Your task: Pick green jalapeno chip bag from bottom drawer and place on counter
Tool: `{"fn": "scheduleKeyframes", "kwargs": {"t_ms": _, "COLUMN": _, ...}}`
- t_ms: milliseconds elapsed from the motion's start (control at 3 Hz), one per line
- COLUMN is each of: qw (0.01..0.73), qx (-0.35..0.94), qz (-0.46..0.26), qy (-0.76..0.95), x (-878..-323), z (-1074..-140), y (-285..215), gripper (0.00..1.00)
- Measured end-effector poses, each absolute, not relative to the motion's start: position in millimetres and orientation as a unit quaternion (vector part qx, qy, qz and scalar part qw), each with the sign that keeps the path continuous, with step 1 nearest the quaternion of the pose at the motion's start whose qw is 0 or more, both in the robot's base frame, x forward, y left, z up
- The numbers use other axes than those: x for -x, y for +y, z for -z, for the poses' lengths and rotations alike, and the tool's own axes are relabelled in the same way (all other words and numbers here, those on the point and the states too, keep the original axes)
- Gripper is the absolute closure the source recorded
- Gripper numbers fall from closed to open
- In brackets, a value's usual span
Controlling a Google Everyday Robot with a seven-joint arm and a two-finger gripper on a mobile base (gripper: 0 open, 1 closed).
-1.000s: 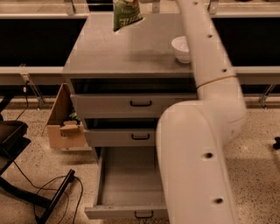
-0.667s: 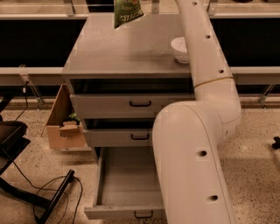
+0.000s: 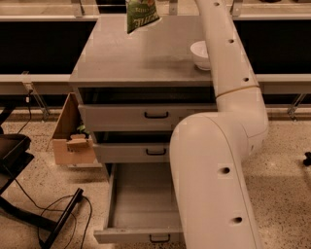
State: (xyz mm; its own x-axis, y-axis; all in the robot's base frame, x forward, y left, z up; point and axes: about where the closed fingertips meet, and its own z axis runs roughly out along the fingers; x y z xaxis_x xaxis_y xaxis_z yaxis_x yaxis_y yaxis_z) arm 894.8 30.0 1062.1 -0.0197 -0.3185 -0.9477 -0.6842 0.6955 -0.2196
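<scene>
Gripper past top frame edge, claw state cannot tell | green jalapeno chip bag (image 3: 141, 14) aloft above counter (image 3: 126, 63) rear | bottom drawer (image 3: 141, 199) open | 1 white bowl (image 3: 199, 52) on counter

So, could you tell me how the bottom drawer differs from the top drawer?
The bottom drawer is pulled far out, bare floor showing; the top drawer is barely out, its inside hidden. Both are grey with black handles. The gripper is out of view above the green jalapeno chip bag.
</scene>
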Motion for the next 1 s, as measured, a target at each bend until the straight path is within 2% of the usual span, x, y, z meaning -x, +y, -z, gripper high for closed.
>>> {"fn": "scheduleKeyframes", "kwargs": {"t_ms": 333, "qw": 0.601, "qx": 0.359, "qz": -0.152, "qy": 0.698, "x": -894.8, "z": -1062.1, "y": 30.1, "gripper": 0.06}}
{"fn": "scheduleKeyframes", "kwargs": {"t_ms": 667, "qw": 0.601, "qx": 0.359, "qz": -0.152, "qy": 0.698, "x": -894.8, "z": -1062.1, "y": 30.1, "gripper": 0.0}}
{"fn": "scheduleKeyframes", "kwargs": {"t_ms": 1000, "qw": 0.601, "qx": 0.359, "qz": -0.152, "qy": 0.698, "x": -894.8, "z": -1062.0, "y": 30.1, "gripper": 0.0}}
